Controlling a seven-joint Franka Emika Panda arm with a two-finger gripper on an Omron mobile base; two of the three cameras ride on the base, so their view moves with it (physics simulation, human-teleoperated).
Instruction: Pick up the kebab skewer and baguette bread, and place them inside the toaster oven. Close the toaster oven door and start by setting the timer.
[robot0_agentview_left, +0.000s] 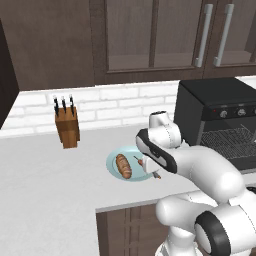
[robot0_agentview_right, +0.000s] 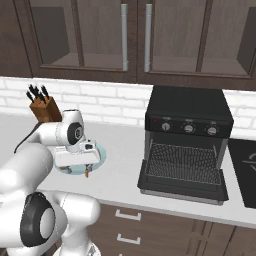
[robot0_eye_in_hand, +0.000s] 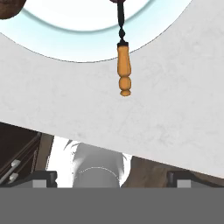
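Two items wait on pale blue round plate (robot0_agentview_left: 114, 170) near surface front edge: thin meat skewer with orange-tan handle (robot0_eye_in_hand: 124, 70), golden-brown baguette (robot0_agentview_left: 123, 166). Tool (robot0_eye_in_hand: 109, 177) wide, empty above handle; risk: off-centre pinch rolls skewer over front edge.

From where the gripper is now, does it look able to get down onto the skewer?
Probably yes. The open gripper hangs over the plate, the skewer lies bare with its handle past the rim, and the bread sits off to one side.
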